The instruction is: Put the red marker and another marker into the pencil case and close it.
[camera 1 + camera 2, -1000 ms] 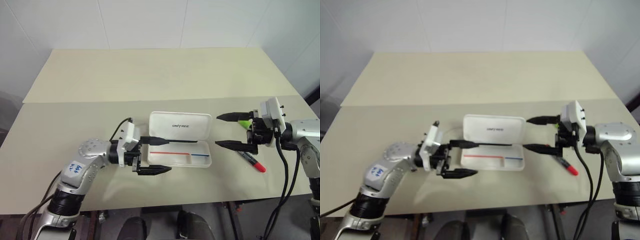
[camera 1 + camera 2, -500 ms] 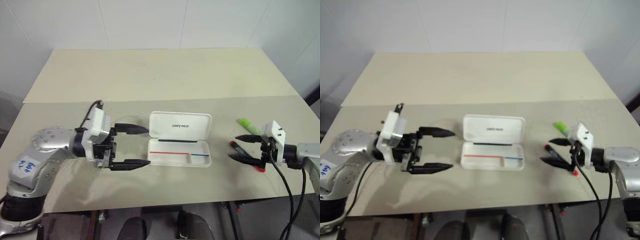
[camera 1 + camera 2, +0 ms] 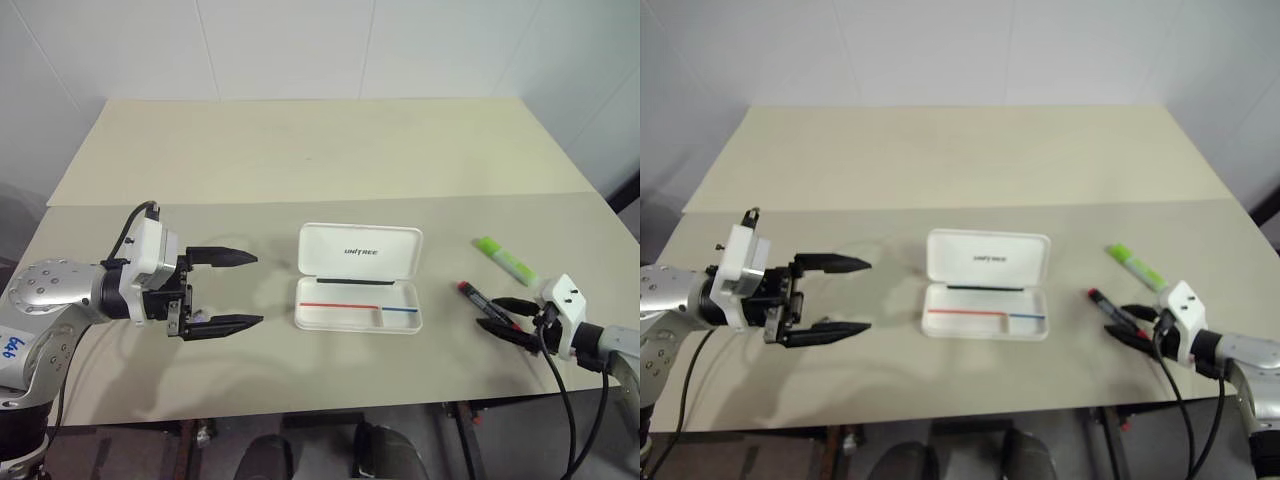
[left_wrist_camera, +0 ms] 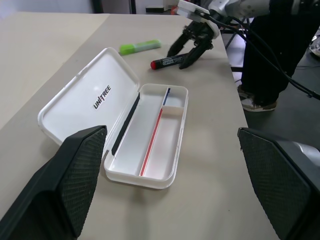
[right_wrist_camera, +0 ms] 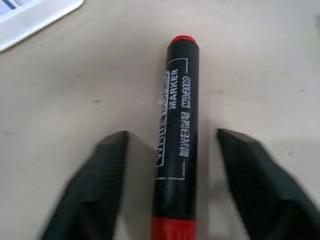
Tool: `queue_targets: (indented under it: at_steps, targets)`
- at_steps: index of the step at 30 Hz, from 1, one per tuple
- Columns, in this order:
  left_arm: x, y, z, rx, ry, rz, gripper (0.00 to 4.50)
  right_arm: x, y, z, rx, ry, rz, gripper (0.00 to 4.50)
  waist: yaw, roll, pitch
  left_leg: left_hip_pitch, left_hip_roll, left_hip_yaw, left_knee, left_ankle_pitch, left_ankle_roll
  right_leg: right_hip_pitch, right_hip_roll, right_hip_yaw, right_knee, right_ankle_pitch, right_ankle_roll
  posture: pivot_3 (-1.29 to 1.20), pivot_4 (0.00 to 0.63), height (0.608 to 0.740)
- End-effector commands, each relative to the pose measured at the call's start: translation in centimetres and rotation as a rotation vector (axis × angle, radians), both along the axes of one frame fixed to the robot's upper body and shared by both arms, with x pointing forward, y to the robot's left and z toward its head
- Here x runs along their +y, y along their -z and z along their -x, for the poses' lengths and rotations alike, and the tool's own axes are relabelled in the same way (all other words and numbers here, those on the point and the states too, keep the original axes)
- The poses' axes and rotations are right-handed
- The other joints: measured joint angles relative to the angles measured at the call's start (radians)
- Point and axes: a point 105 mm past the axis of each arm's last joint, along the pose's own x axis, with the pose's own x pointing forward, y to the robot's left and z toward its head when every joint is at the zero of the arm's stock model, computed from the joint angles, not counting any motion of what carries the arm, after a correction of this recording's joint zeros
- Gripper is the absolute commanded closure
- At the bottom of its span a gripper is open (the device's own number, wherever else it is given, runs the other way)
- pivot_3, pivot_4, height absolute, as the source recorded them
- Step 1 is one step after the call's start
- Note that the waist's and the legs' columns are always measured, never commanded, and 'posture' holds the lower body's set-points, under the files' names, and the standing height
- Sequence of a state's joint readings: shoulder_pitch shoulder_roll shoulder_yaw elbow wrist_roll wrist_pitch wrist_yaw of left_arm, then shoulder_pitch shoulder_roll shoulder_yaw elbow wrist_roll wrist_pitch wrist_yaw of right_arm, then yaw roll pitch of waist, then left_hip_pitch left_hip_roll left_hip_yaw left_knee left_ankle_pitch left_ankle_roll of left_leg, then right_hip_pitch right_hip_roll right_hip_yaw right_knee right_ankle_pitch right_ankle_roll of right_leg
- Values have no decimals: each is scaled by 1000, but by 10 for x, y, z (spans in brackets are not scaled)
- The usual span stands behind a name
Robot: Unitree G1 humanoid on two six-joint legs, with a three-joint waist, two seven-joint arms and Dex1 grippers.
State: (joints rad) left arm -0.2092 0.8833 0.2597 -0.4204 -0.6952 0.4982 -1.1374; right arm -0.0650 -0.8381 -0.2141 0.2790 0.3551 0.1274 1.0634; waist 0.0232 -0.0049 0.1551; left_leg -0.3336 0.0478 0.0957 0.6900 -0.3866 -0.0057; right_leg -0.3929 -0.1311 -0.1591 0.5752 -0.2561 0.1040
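The white plastic pencil case [image 3: 359,278] lies open mid-frame, with nothing inside. At lower right, the right gripper [image 3: 505,321] has its jaws apart around the red-and-black marker [image 5: 177,135]. The lime-green marker [image 3: 505,259] lies above. At left, the left gripper [image 3: 228,290] gapes wide.

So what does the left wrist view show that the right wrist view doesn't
The left wrist view alone takes in the whole open pencil case, the green marker beyond it, and the right gripper straddling the red marker on the table. The right wrist view alone gives a close look at the white lettering on that marker's black barrel, with a gap to each of the black fingers. Both views show the red marker, the case and the table.
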Motion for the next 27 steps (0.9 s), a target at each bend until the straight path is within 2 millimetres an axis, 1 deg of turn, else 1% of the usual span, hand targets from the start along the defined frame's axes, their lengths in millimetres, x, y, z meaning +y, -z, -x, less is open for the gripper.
queue_targets:
  at_steps: [1,3,4,5,9,12,13,15,17,19,21,23,24,26,27]
  targets:
    - [4,-8,1,-62,-5,-8,0,-3,-3,-3,-36,45,-13,3050,-2,-1,0,0,0,0,0,0,0,0,0,0,0,0,0,0,150,740]
    - [5,-9,-1,-78,-8,4,0,3,-4,-4,-48,24,-16,3740,-3,-1,0,0,1,0,0,0,0,0,0,0,1,0,0,0,150,740]
    - [6,-9,-2,-84,-9,6,0,6,-5,-4,-51,15,-19,3904,-4,-1,0,0,1,0,0,0,0,0,0,0,1,0,0,0,150,740]
    - [6,-9,-3,-90,-11,11,0,8,-8,-6,-66,4,-23,3900,-4,0,0,0,1,0,0,0,0,0,0,0,1,0,0,0,150,740]
    - [9,-5,-6,-98,-21,13,0,22,-29,-13,-156,-84,-27,3900,-11,1,1,0,1,0,0,0,0,-1,1,0,1,0,0,0,150,740]
    - [14,-2,-9,-103,-38,11,0,41,-69,-25,-298,-191,-42,3900,-21,4,2,0,1,0,-1,0,0,-1,1,0,0,0,0,0,150,740]
    - [16,-1,-10,-100,-42,9,0,46,-78,-27,-328,-217,-51,3900,-24,4,2,-1,1,0,-1,0,0,-2,1,0,0,0,0,0,150,740]
    - [18,0,-12,-102,-51,7,0,54,-92,-29,-371,-264,-66,3900,-25,4,2,0,1,0,-2,0,0,-2,1,0,0,0,0,0,150,740]
    - [21,2,-13,-101,-63,5,0,70,-109,-29,-416,-342,-81,3900,-23,4,2,0,1,0,-4,0,0,-2,1,-1,0,0,0,0,150,740]
    - [24,4,-13,-103,-76,-1,0,92,-122,-25,-439,-442,-102,3900,-20,5,3,-1,1,0,-5,0,0,-4,1,-1,0,0,0,0,150,740]
    - [26,6,-12,-107,-86,-8,0,111,-130,-21,-449,-525,-125,3900,-21,5,3,-1,0,0,-5,0,0,-4,1,-1,0,0,0,0,150,740]
    - [27,7,-12,-111,-93,-11,0,122,-133,-18,-450,-572,-139,3900,-20,5,3,-1,0,0,-6,0,0,-4,1,-2,0,0,0,0,150,740]
    - [28,7,-11,-112,-101,-11,0,133,-134,-14,-448,-622,-151,3900,-20,5,3,-1,0,0,-6,0,0,-4,1,-2,0,0,0,0,150,740]
    - [30,8,-10,-113,-116,-10,0,156,-129,-7,-425,-742,-159,3900,-23,5,3,-1,0,0,-6,0,0,-4,1,-2,0,0,0,0,150,740]
    - [31,8,-9,-112,-120,-10,0,164,-122,-5,-404,-796,-137,3900,-24,5,3,-1,0,0,-6,0,0,-4,1,-2,0,0,0,0,150,740]
